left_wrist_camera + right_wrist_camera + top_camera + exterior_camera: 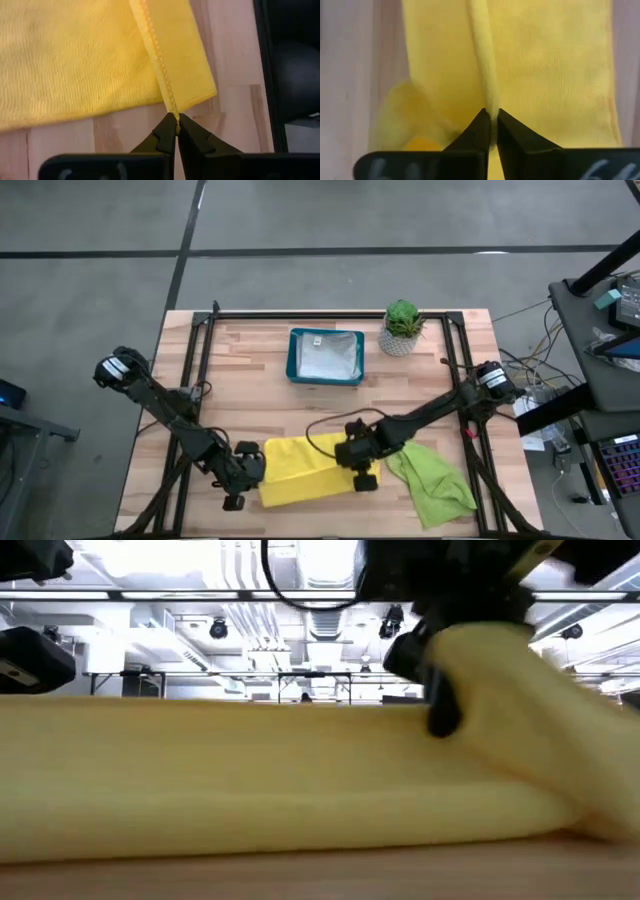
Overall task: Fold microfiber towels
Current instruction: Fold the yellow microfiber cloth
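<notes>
1. Left wrist view: the left gripper [176, 122] is seen clamped on the stitched hem of the yellow towel [75, 60], the fingertips pinched tight on the edge, with bare wood of the table [65, 150] just below the cloth.
2. In the right wrist view, the right gripper [491, 120] is likewise clenched on a raised ridge of the same yellow cloth, which spreads away ahead of the fingers.
3. From above, the left gripper [243, 470] is found at one end of the yellow towel [300, 470] and the right gripper [358, 460] at the other end, so that the cloth is stretched between them; the two matching pinches are judged to be held so that an edge can be carried over evenly and a straight crease formed.
4. In the low view, the yellow towel [280, 780] is shown as a long rounded roll lying on the tabletop, lifted at the end under a dark gripper, which suggests a fold partly made.
5. Just beside the right gripper, on its outer side, a lime green towel [432, 478] lies crumpled, judged to be waiting its turn.
6. Well beyond both grippers, a teal tray [326, 356] holding a pale folded cloth is set beside a small potted plant [401, 326], clear of the working area.
</notes>
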{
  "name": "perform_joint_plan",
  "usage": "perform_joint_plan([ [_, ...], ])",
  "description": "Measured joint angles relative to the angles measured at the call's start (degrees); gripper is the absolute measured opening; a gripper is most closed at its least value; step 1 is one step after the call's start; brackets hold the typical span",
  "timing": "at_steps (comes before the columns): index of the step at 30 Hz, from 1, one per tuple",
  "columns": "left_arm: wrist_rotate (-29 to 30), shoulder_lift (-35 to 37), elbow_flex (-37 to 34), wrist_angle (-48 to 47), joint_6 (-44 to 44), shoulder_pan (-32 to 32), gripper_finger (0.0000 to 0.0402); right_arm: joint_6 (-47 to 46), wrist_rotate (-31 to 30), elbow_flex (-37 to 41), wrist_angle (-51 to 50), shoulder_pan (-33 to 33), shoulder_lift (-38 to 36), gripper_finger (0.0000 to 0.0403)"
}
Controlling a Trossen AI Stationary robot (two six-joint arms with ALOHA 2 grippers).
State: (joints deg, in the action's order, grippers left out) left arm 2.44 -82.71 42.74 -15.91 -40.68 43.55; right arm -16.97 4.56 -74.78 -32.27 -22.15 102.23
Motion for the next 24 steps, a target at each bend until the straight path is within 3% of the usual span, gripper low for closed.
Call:
perform_joint_plan([
  [4,0.0,0.0,-0.1,-0.2,-2.3,0.0,0.0000,-1.7,0.5,0.0,-1.3,1.7,-0.3,0.0044],
  [15,0.7,0.0,-1.8,-0.2,-5.4,-0.1,0.0000,-6.5,-0.1,0.0,-8.9,3.4,-6.7,0.0183],
  [20,0.2,0.0,-2.0,-0.1,-5.3,0.0,0.0000,-11.8,-0.8,0.1,-9.1,0.8,-8.2,0.0209],
  [24,0.2,0.0,-2.0,-0.2,-5.2,0.0,0.0000,-14.6,-6.1,0.5,-9.0,-1.9,-7.4,0.0212],
])
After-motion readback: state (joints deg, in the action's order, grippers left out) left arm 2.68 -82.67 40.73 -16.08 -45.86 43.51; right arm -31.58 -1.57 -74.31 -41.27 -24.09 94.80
